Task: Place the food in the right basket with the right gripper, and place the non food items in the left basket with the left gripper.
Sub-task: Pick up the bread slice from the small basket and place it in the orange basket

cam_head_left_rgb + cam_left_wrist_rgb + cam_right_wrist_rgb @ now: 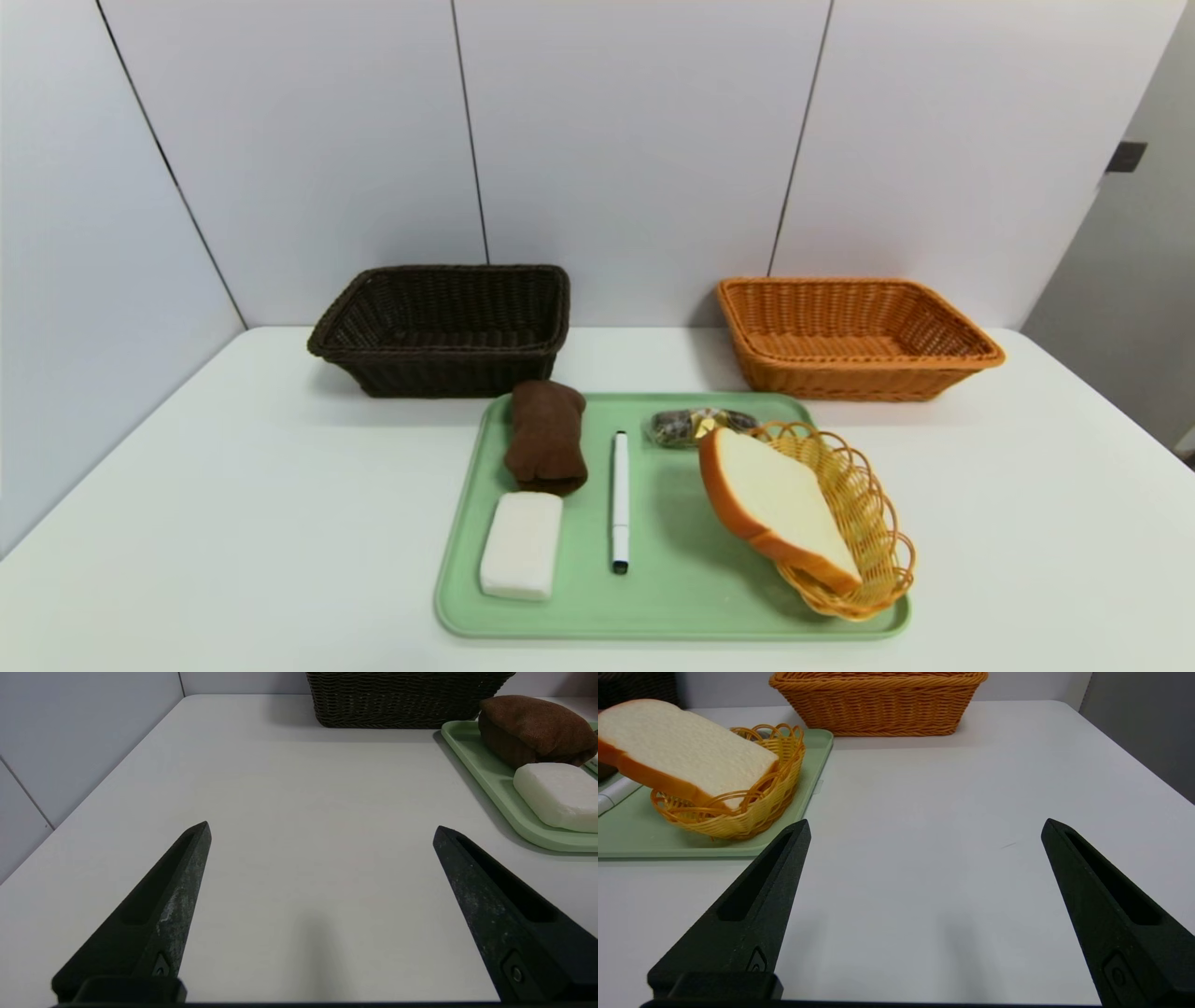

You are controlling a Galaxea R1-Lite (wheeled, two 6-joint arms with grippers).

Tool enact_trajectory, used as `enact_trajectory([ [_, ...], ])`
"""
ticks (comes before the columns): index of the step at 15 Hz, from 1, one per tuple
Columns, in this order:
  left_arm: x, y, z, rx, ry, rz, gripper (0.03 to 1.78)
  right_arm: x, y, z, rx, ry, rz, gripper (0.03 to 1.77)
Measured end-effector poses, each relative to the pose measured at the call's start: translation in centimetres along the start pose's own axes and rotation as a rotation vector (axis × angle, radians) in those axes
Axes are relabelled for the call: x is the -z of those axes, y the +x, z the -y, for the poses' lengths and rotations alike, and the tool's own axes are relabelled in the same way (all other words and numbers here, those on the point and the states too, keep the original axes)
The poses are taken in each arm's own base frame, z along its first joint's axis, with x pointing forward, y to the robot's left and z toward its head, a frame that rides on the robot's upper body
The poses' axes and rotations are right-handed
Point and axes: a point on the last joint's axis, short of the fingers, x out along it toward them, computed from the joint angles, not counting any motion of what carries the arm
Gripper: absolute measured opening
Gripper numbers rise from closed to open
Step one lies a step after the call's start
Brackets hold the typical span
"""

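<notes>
On the green tray [672, 597] lie a rolled brown cloth [546, 436], a white soap-like block [521, 556] and a white marker pen [620, 499]. A bread slice [780, 509] leans in a small yellow wicker dish [873, 532], with a dark wrapped snack [691, 425] behind it. The dark brown left basket [443, 327] and the orange right basket [854, 336] stand at the back. My left gripper [321, 830] is open over bare table, beside the tray's left edge. My right gripper [926, 827] is open over bare table, right of the tray. Neither gripper shows in the head view.
White wall panels close off the back and left of the white table [233, 523]. The table's right edge [1129, 760] drops off near the orange basket.
</notes>
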Motion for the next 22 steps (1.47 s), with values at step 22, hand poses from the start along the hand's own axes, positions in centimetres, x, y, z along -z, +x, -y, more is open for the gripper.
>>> enact_trajectory([
  [22, -7.7, 0.1, 0.4, 0.121, -0.001, 0.060, 1.69, -8.4, -1.6, -0.5, -0.186, -0.056, 0.100, 1.71],
])
